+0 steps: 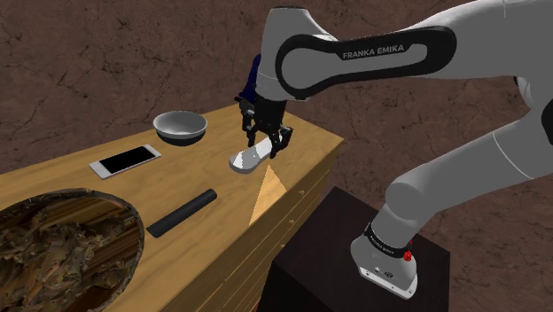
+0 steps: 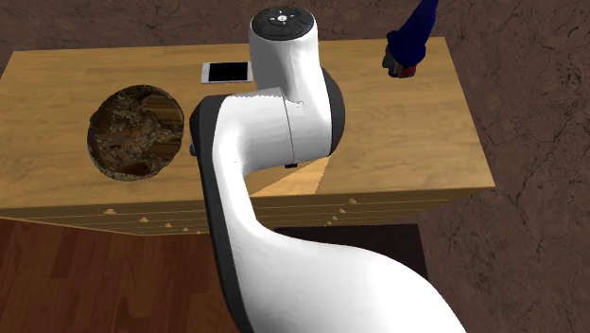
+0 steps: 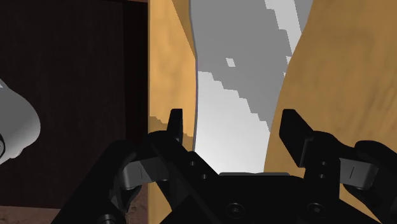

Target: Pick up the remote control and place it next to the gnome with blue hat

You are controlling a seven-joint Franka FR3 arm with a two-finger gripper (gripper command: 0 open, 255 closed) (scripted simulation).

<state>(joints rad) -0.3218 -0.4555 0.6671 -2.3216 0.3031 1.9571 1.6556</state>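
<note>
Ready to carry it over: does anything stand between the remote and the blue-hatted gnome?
Nothing visible. The grey remote lies within the open gripper, and the tabletop towards the gnome looks bare in the second exterior view. The bowl, phone and black bar lie off that path.

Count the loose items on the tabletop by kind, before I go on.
Grey-white remote control: 1
Black bar: 1
White phone: 1
Grey bowl: 1
Gnome with blue hat: 1
Large round brown item: 1
Total: 6
</note>
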